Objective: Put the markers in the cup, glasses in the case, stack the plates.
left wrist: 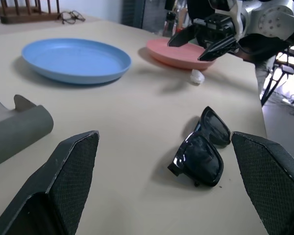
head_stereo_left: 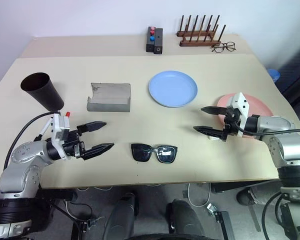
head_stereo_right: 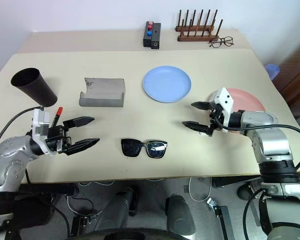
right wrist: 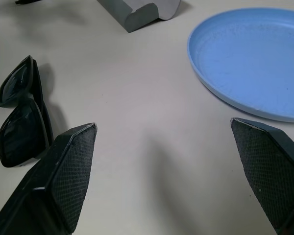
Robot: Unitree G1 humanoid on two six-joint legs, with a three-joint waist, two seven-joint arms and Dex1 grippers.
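both grippers' jaws gape wide, holding nothing; cup [head_stereo_left: 42, 90], case [head_stereo_left: 109, 97] and blue plate [head_stereo_left: 173, 88] lie empty.

The sunglasses [head_stereo_left: 154, 152] lie at the front edge; behind them the case [head_stereo_left: 109, 97], and the plate [head_stereo_left: 173, 88] to its right.

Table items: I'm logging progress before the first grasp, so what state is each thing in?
Cup: upright, empty.
Marker: on the table, beside the cup.
Case: open, empty.
Sunglasses: folded, on the table.
Blue plate: unstacked.
Pink plate: unstacked.
Left gripper: jaws open, empty.
Right gripper: jaws open, empty.
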